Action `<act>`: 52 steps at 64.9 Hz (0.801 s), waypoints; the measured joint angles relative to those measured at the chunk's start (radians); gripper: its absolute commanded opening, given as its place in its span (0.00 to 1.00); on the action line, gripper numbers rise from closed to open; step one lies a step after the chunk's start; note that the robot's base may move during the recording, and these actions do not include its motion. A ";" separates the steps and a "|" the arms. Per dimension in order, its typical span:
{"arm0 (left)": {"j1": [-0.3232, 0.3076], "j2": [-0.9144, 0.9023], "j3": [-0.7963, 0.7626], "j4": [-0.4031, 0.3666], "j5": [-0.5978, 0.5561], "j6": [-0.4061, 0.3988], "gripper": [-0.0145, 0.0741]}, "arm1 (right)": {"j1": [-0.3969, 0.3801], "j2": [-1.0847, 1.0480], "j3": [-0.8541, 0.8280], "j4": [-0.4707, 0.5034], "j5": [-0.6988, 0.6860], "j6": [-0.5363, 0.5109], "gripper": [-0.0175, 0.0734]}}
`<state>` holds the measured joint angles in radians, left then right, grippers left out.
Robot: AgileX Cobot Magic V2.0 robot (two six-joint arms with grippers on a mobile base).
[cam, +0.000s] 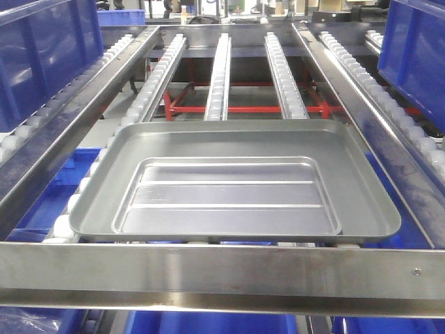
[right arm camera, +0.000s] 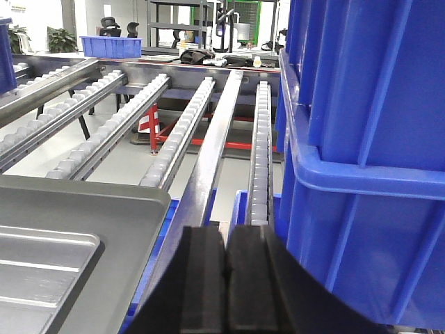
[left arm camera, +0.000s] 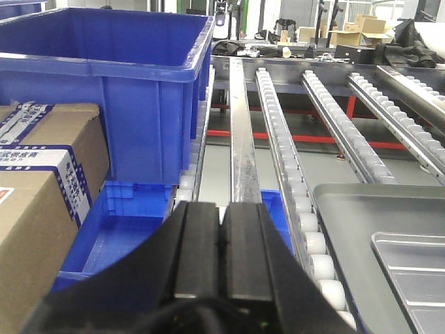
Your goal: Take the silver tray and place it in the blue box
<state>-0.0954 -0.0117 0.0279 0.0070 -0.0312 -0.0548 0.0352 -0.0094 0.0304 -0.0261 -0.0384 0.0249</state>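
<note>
The silver tray (cam: 233, 186) lies flat on the roller rails in the middle of the front view, near the front steel bar. Part of it shows at the right in the left wrist view (left arm camera: 389, 229) and at the lower left in the right wrist view (right arm camera: 55, 236). A big blue box (left arm camera: 118, 76) stands on the left rails; another blue box (right arm camera: 368, 139) stands on the right rails. My left gripper (left arm camera: 221, 209) is shut and empty, left of the tray. My right gripper (right arm camera: 226, 236) is shut and empty, right of the tray. Neither touches it.
Steel roller rails (cam: 219, 69) run away from me, with a front steel crossbar (cam: 222, 275). Blue bins (left arm camera: 118, 229) sit below the rails. Cardboard cartons (left arm camera: 35, 181) stand at the left. A red frame (cam: 236, 108) is under the rack.
</note>
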 measured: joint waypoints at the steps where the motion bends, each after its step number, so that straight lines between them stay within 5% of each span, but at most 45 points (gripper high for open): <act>1: 0.000 0.000 0.000 0.000 0.000 0.000 0.05 | 0.000 0.000 0.000 0.000 0.000 0.000 0.25; 52: 0.000 0.000 0.000 0.000 0.000 0.000 0.05 | 0.000 0.000 0.000 0.000 0.000 0.000 0.25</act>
<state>-0.0954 -0.0117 0.0279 0.0070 -0.0312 -0.0548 0.0352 -0.0094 0.0304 -0.0261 -0.0384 0.0249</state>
